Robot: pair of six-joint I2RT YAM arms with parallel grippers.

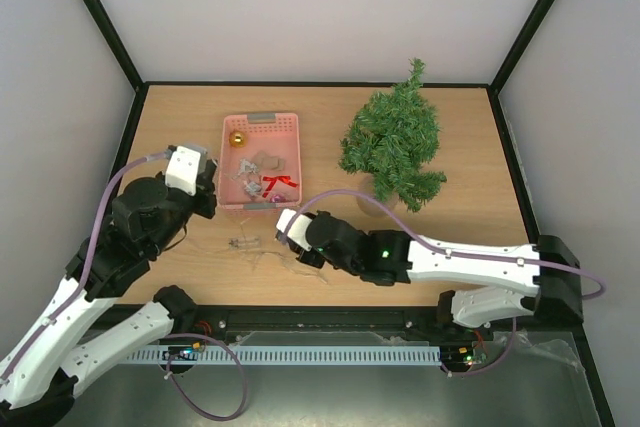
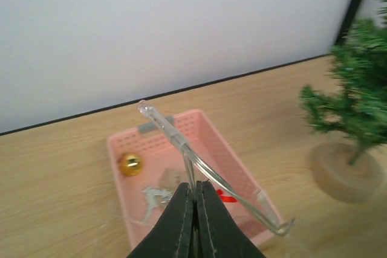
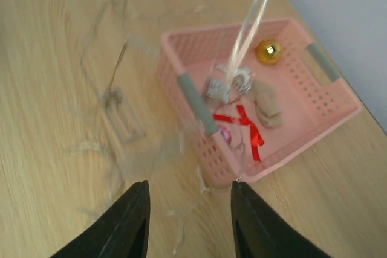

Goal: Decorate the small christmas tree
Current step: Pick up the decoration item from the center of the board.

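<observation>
My left claw [image 2: 195,193] is pinched shut on a clear strand [image 2: 181,143] that arches up over the pink basket [image 1: 260,118]. My right claw [image 3: 188,187] hangs low by the basket's near corner, jaws apart and empty, with more clear tangle on the table [image 1: 470,237]. Far right, the small christmas tree [image 1: 392,142] stands undecorated. I judge this the strand pickup. Next, the right claw should catch the loose end, then both carry it to the branches.
</observation>
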